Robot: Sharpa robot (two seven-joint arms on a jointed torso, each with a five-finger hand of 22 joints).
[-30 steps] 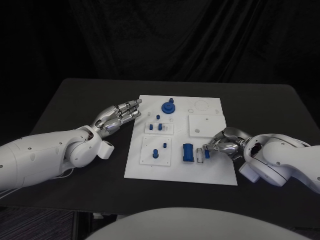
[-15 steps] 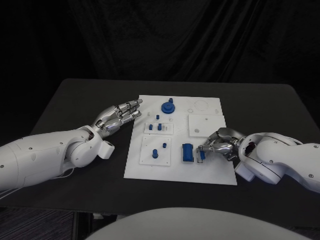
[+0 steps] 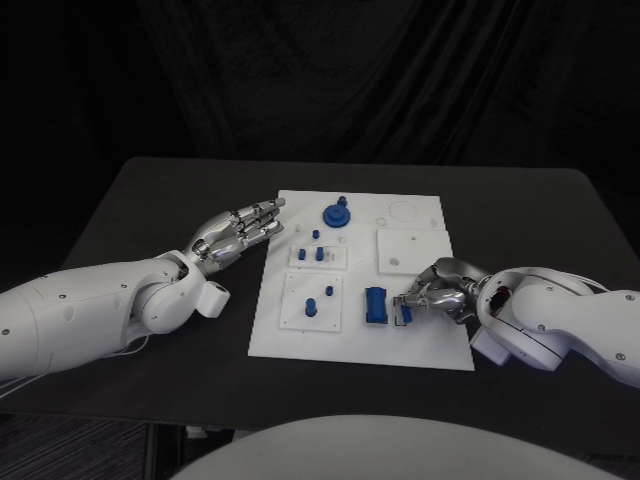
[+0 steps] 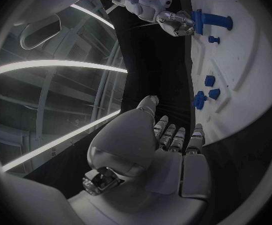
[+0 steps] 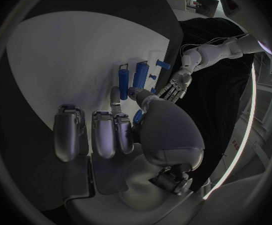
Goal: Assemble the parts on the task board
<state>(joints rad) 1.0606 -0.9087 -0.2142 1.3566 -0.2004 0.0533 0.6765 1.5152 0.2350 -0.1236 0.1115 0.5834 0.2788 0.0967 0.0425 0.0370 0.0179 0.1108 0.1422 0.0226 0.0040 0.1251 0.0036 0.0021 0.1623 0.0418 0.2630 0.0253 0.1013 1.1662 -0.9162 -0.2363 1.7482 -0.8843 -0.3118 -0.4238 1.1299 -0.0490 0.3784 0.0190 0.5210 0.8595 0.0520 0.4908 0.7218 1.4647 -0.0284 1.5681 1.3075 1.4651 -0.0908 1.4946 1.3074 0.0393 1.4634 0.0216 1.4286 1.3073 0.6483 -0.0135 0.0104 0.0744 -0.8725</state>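
right hand (image 3: 438, 293) pinches small blue part (image 3: 405, 311) over white board (image 3: 421, 352) | looks light, stiff, slick plastic; grip its sides | left hand (image 3: 238, 231) fingers apart, holding nothing

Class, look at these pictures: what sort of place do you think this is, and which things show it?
Probably a robotics lab or test station: a black table against dark drapes, a white task board with small blue parts, and two robot hands working over it.

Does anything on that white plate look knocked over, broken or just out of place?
Nothing stands out. The task board lies flat on the table, and its blue parts stand up from its surface. The right hand holds one small blue piece at the board; the left hand hovers open beside it.
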